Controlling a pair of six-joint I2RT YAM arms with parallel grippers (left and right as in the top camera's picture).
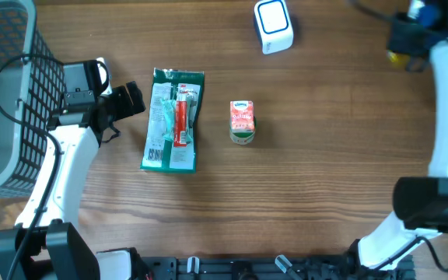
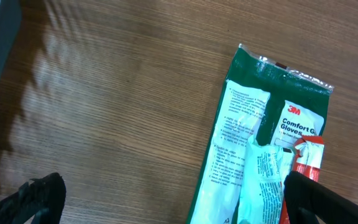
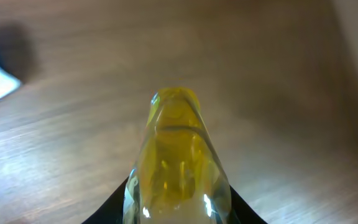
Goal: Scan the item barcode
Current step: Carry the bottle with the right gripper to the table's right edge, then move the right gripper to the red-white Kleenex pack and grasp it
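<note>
on the wooden bench: gloves pack flat, yellow bottle held at the far right

at the far left edge, a grey mesh basket [image 1: 6, 93] stands on the wooden bench [image 1: 325, 171]. just beside it, the left gripper [image 1: 134, 101] hovers with its fingers [image 2: 39, 199] spread wide and holding nothing; the wrist view shows wood and part of the gloves pack between the two dark tips. right next to those tips lies a green pack of gloves [image 1: 173, 120], flat, its long side running away from the robot, with a red strip down its middle and printed text facing up. further right, apart from the pack, a small pink carton [image 1: 242, 122] sits on a round can near the middle of the bench. beyond it, toward the far edge, a white scanner [image 1: 273, 26] with a blue-ringed face sits by itself. at the far right corner, the right gripper [image 1: 407, 43] is raised above the bench, its fingers clenched on a clear bottle of yellow liquid [image 3: 176, 165], which points forward over the wood in the wrist view. whether any barcode faces the scanner cannot be told.
</note>
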